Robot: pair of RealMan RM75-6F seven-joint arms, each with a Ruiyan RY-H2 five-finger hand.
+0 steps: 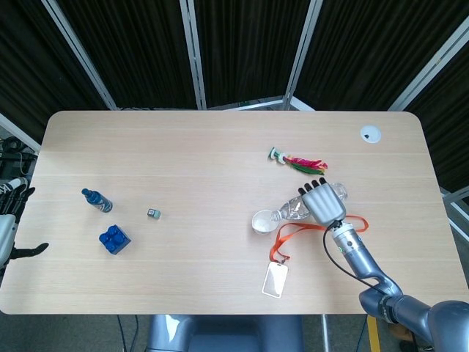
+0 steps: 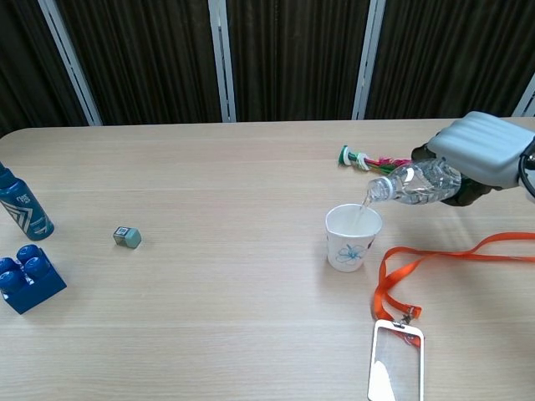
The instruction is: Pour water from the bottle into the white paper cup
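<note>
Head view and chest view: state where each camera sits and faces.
Head view: high above, looking down on the whole wooden table; shows the right hand, its arm, and the left hand at the edge.
Chest view: low at the near edge, looking across; only the right hand shows.
Shared: clear plastic bottle tilted over white paper cup.

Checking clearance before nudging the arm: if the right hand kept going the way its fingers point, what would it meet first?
Probably the feathered shuttlecock. In the head view the right hand, holding the clear plastic bottle, points its fingers toward the table's far side, where the shuttlecock lies just ahead. The hand's height is unclear, so it might pass above.
</note>
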